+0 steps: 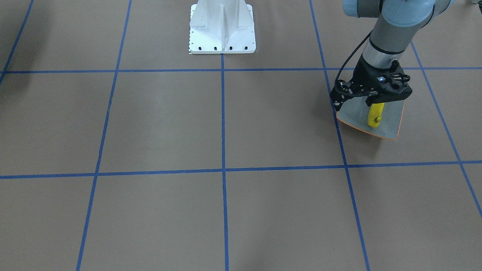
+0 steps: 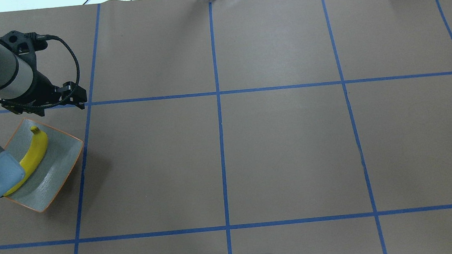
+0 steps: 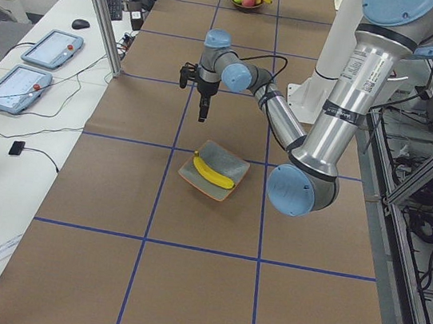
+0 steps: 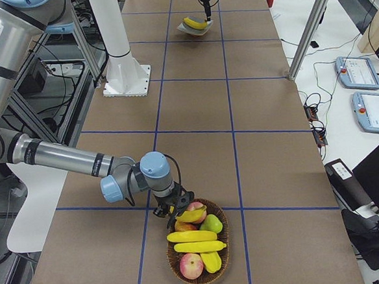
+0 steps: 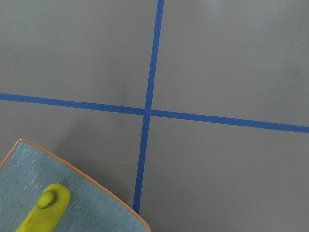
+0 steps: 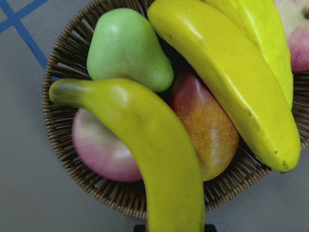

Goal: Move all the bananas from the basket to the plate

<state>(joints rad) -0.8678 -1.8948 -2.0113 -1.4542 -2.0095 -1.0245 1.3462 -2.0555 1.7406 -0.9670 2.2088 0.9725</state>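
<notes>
We log first banana (image 2: pixel 36 151) lying on plate (image 2: pixel 58 168). Left claw (image 3: pixel 202 116) hangs over desk (image 2: pixel 285 150) just beyond; its jaws are wide apart. Right claw (image 4: pixel 179 211) looks clamped on top banana (image 6: pixel 159 159) in basket (image 6: pixel 62 67). Second pickup under way, by our read. Next: lift clear, carry to plate.

- banana (image 6: pixel 164 159) between the jaws of the right gripper (image 6: pixel 175 226): smooth, glossy, plastic-looking yellow skin;
- basket (image 6: pixel 63 63) under those jaws: rough woven wicker, matt brown;
- pear (image 6: pixel 125 48) beyond those jaws: smooth green, soft sheen;
- plate (image 2: pixel 55 158) beside the jaws of the left gripper (image 3: pixel 202 114): matt grey-blue face, finely textured;
- table (image 2: pixel 285 146): matt brown paper; smooth blue tape (image 2: pixel 221 143) lines
</notes>
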